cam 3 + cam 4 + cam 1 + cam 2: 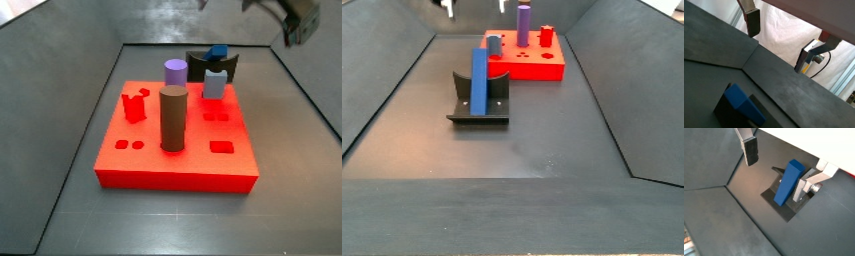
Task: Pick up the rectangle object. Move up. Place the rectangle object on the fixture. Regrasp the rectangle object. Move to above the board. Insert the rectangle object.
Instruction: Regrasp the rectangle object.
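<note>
Regrasp risk: open, empty two-finger gripper (781,160) above black L-shaped fixture (477,112) could topple leaning saturated-blue rectangular bar (478,80).

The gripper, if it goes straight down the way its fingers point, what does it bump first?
Probably the blue rectangle object leaning on the fixture. The open gripper hangs above it, though depth is unclear.

The dark grey floor (543,130) carries the black L-shaped fixture (478,112) mid-floor and the flat red board (181,160) near its far edge; the gripper (781,160) hangs above, fingers apart.
</note>
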You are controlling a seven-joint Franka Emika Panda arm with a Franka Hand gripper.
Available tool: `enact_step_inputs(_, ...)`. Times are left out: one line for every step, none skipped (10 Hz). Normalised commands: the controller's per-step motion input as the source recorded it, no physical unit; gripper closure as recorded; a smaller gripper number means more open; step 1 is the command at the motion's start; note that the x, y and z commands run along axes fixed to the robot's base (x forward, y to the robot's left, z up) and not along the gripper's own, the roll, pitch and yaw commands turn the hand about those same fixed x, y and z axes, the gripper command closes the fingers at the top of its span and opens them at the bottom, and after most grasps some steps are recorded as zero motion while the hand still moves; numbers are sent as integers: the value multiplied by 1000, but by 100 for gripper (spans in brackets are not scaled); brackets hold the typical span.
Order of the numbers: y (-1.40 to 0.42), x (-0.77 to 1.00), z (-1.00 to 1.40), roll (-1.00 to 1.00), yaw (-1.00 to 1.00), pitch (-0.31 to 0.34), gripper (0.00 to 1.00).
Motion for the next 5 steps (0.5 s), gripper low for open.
enact_step_inputs(28,74,-1000,60,39,-94,0)
enact_step_inputs(25,78,-1000,61,25,-95,0)
enact_step_inputs(22,86,-1000,61,6,-85,0)
enact_step_inputs(21,92,-1000,61,-11,-73,0)
enact_step_inputs(11,94,-896,62,-21,-54,0)
